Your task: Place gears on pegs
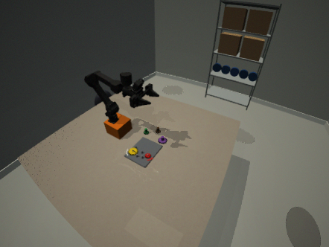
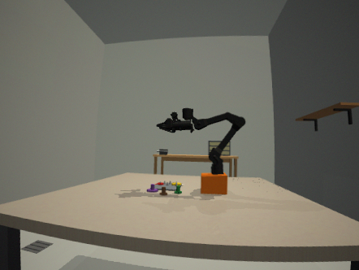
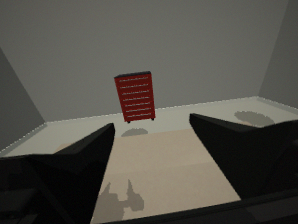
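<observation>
When seen from the top, count three loose gears near the centre of the frame: one purple gear point(image 1: 162, 140) point(image 2: 153, 189), one green gear point(image 1: 146, 131) point(image 2: 178, 189) and one brown gear point(image 1: 158, 130) point(image 2: 163, 191), all on the table point(image 1: 160, 197) point(image 2: 183, 244) point(image 3: 165, 160) just beside the grey board point(image 1: 150, 145). On that board, lower centre, find one red gear point(image 1: 148, 155) point(image 2: 160, 184) at right and one yellow gear point(image 1: 133, 151) point(image 2: 178, 184) at left, with several small pegs between, too tiny to count surely. At upper left, see one black arm point(image 1: 101, 93) point(image 2: 231, 133) rising from one orange block point(image 1: 119, 130) point(image 2: 214, 185), bent at the elbow and reaching right, with the gripper point(image 1: 154, 99) point(image 2: 157, 125) point(image 3: 152, 122) raised well above the table, fingers wide apart. At upper right, count four boxes and five blue discs on one rack point(image 1: 251, 4).

From the exterior, find all five gears left of the orange block, below centre. Above them, see the arm folded over its elbow, forearm sloping gently down leftward, gripper nearly level and pointing left.

From the wrist, see two dark fingers, left and right, spread wide with nothing between. Beyond, upper centre, find one red drawer cabinet point(image 3: 137, 97).
</observation>
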Tool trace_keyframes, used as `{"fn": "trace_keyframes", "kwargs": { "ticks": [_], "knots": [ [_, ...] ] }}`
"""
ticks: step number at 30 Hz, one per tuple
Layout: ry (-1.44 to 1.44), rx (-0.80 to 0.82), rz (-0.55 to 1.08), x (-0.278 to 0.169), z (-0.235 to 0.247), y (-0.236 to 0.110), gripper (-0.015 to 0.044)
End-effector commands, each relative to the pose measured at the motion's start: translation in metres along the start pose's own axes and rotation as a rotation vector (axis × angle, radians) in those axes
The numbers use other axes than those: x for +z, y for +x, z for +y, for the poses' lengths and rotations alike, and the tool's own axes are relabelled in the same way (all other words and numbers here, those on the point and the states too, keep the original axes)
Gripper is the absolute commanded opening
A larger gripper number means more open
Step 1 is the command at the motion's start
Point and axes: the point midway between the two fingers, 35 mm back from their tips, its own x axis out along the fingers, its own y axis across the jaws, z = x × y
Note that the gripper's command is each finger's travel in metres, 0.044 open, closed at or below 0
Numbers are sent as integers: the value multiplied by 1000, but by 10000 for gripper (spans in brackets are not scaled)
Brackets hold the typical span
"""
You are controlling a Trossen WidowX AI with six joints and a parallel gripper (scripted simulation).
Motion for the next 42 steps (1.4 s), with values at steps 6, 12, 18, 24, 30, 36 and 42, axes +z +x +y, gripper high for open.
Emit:
{"fn": "trace_keyframes", "kwargs": {
  "ticks": [6, 12, 18, 24, 30, 36, 42],
  "knots": [
    [317, 22, 305, -71, 26, 14, 440],
    [690, -125, 731, -165, 60, 0, 440],
    [951, -517, 1104, -246, 82, -49, 440],
    [1028, -986, 1261, -289, 86, -102, 440],
    [1028, -991, 1262, -289, 86, -98, 440],
    [1028, -991, 1262, -294, 86, -96, 440],
    [1028, -991, 1262, -305, 86, -96, 440]
  ]
}}
